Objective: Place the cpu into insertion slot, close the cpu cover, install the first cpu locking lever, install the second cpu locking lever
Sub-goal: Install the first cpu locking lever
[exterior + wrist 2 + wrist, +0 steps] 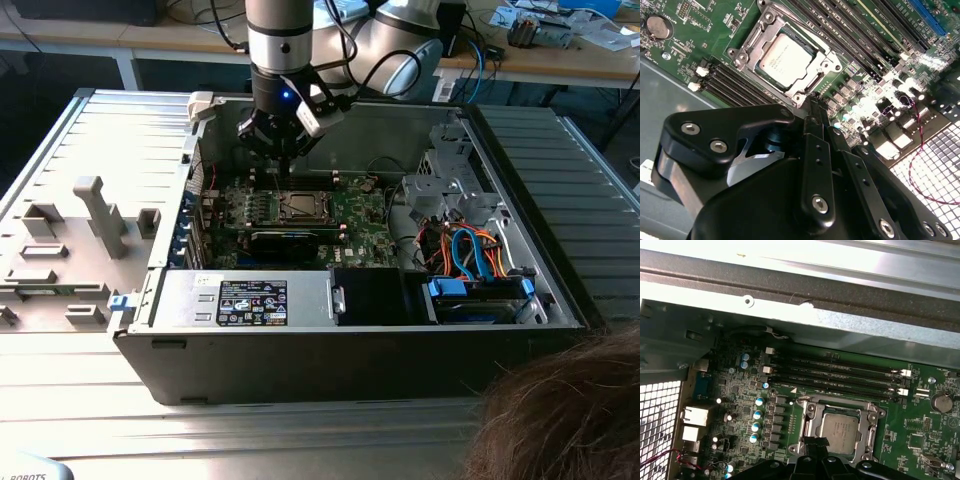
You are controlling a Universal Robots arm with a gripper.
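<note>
The gripper has its jaws drawn together with nothing between them, its tip right at the rim of the insertion slot. The cpu lies flat in that slot. The cpu cover is lowered around it, with the silver top showing through the cut-out. The slot sits mid-board on the green motherboard, just beside the memory slots, inside the open computer case.

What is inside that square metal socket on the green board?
The cpu, dull silver top up, lies in the insertion slot, the cpu cover framing it. The chip hides whatever lies beneath.
</note>
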